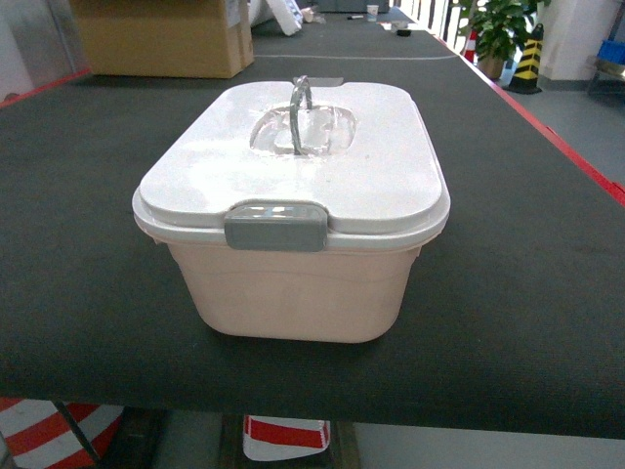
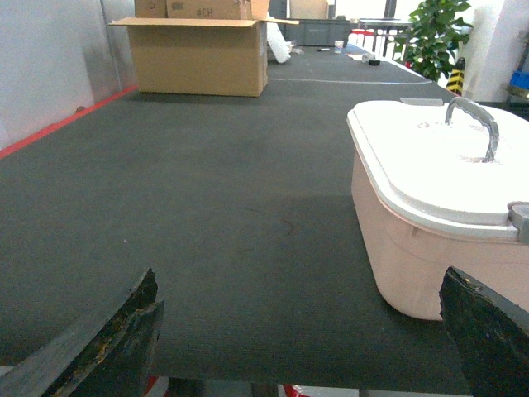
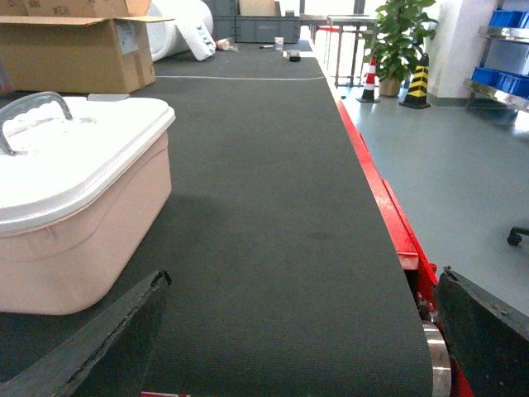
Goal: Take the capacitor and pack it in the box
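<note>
A pale pink rectangular plastic box [image 1: 293, 283] sits near the front edge of a dark grey mat-covered table [image 1: 88, 244], its white lid [image 1: 293, 171] closed and grey latch [image 1: 275, 227] down. The orange capacitor is not visible. Both wrist views show spread, empty fingers: the left gripper [image 2: 302, 335] beside the box's left, the right gripper [image 3: 302, 331] to its right.

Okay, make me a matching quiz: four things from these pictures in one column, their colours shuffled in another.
Things:
1. lid
2. latch
3. tub
4. cardboard carton

Colours:
A. brown
B. pale pink
C. white
D. grey

Pairs: 1-C, 2-D, 3-B, 4-A
</note>
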Controlling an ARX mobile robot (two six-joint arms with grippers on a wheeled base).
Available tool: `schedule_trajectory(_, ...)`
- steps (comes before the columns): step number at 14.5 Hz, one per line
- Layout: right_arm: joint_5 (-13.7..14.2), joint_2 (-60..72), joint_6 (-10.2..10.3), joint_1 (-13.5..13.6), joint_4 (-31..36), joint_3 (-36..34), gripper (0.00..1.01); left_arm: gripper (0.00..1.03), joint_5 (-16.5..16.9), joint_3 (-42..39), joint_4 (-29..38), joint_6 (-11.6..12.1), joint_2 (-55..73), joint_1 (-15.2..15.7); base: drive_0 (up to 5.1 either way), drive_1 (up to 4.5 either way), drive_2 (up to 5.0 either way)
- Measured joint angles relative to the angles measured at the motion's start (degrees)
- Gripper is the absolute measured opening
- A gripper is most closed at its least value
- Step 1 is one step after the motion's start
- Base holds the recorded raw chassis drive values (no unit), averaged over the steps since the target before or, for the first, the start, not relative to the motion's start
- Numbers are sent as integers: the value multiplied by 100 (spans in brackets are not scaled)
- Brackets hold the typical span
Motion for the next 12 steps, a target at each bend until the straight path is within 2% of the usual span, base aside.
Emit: schedule_trajectory(12,0,0,0,0,0,0,98,98,0,0,0,0,0,0,0,0,0)
